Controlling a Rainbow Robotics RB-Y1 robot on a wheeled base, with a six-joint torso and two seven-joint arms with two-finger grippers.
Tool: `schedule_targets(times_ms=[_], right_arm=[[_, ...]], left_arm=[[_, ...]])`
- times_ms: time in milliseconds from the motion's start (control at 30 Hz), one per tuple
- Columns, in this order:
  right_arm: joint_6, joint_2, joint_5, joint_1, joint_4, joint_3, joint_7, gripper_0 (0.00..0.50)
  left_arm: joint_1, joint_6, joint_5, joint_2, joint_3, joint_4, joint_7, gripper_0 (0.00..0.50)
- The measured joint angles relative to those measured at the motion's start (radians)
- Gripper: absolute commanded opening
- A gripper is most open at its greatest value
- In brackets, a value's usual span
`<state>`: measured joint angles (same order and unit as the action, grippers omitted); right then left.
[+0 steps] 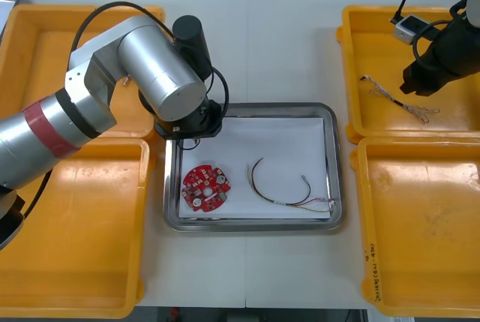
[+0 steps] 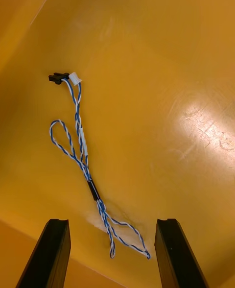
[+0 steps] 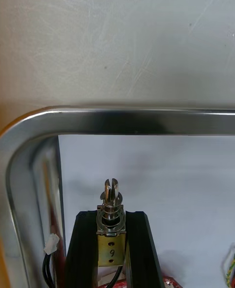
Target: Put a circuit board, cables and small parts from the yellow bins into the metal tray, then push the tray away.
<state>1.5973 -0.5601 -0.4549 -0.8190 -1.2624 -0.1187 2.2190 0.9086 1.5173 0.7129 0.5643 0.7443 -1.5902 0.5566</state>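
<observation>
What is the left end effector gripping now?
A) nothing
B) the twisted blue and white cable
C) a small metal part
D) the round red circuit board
C: the left end effector is shut on a small silvery and brass metal part over a corner of the shiny metal tray; the right end effector hangs open above the twisted blue and white cable in a yellow bin.

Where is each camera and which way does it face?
Front view: overhead, steeply down on the table; left arm, right arm.
Right wrist view: right wrist, facing a blue and white cable in a yellow bin; open right pincer.
Left wrist view: left wrist, facing the metal tray rim; left pincer shut on a small metal part.
Shared: front and right wrist both show that cable.
</observation>
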Motion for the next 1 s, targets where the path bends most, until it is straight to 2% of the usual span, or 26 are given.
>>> schedule_targets(times_ms=[400,433,467,500,533,567,600,667,767,867,1000], right_arm=[[-0.069,0.001,0.025,0.045,0.004,0.056,0.0,0.5],[-0.075,0.002,0.025,0.047,0.01,0.056,0.0,0.5],[-0.081,0.002,0.025,0.049,0.018,0.056,0.0,0.5],[-0.09,0.002,0.025,0.05,0.027,0.056,0.0,0.5],[-0.104,0.002,0.025,0.05,0.039,0.056,0.0,0.5],[-0.117,0.002,0.025,0.05,0.051,0.056,0.0,0.5],[-0.126,0.002,0.025,0.05,0.061,0.056,0.0,0.5],[-0.14,0.002,0.025,0.05,0.076,0.056,0.0,0.5],[-0.143,0.003,0.025,0.051,0.082,0.056,0.0,0.5],[-0.145,0.004,0.025,0.051,0.082,0.056,0.0,0.5],[-0.168,0.009,0.024,0.051,0.103,0.056,0.0,0.5]], left_arm=[[-0.015,-0.035,-0.002,-0.001,0.031,0.002,-0.023,0.003],[-0.015,-0.035,-0.002,-0.001,0.034,0.002,-0.023,0.047],[-0.015,-0.035,-0.002,-0.001,0.036,0.002,-0.023,0.139],[-0.015,-0.035,-0.002,-0.001,0.037,0.002,-0.023,0.194],[-0.015,-0.035,-0.002,-0.001,0.038,0.002,-0.023,0.301],[-0.015,-0.035,-0.002,-0.001,0.038,0.002,-0.024,0.347],[-0.015,-0.036,-0.002,-0.001,0.038,0.002,-0.024,0.359],[-0.015,-0.039,-0.002,-0.001,0.038,0.002,-0.025,0.424],[-0.015,-0.04,-0.002,-0.001,0.038,0.002,-0.029,0.466],[-0.015,-0.04,-0.003,-0.001,0.038,0.002,-0.046,0.493],[-0.015,-0.04,-0.005,-0.001,0.038,0.002,-0.069,0.5]])
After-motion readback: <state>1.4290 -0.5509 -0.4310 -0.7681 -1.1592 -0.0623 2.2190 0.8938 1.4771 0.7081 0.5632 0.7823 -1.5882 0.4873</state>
